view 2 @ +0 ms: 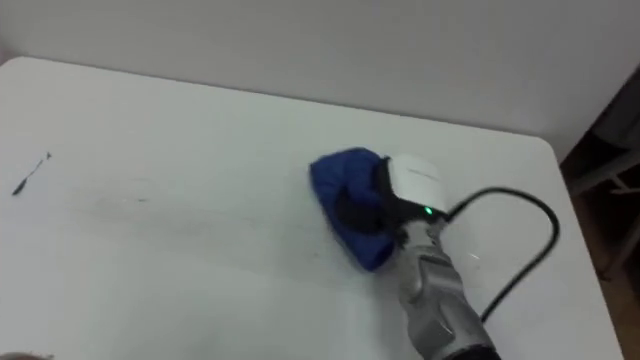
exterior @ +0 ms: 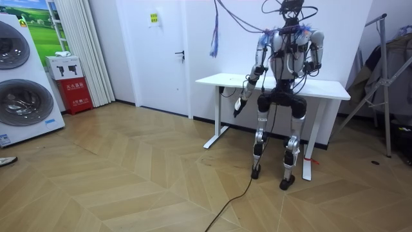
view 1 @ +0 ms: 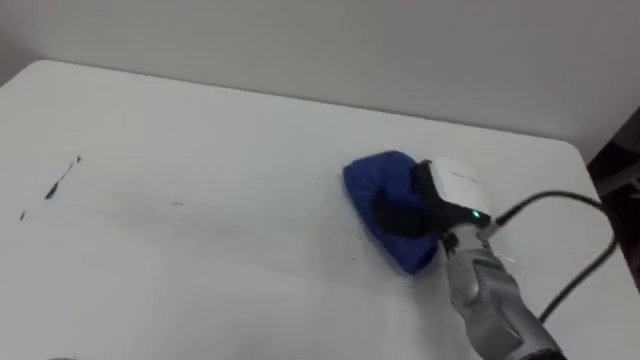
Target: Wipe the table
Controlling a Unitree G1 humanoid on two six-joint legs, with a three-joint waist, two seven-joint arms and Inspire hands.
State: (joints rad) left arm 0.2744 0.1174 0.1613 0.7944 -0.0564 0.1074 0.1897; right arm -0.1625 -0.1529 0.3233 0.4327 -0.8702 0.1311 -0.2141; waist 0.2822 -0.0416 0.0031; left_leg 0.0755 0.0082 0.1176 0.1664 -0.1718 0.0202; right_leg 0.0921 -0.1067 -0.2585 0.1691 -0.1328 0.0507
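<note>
A blue cloth [view 1: 375, 185] lies on the white table [view 1: 200, 120], toward its right edge. The right hand [view 1: 432, 200] rests on the cloth's right side, its dark fingers curled into it, grasping it. The cloth is deep blue, folded into a flattish, elongated pad. The left hand [exterior: 239, 107] hangs below the table's near edge.

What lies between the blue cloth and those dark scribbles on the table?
Bare white tabletop, one faint speck, left of the folded blue cloth; left eye view.

Looks like a test room dressed as a home: pale herringbone wooden floor [exterior: 129, 180] under the white rectangular table [exterior: 222, 80], stacked white front-loading washing machines [exterior: 19, 77] far towards the room view's left of it, plain white door [exterior: 164, 51] behind it.
</note>
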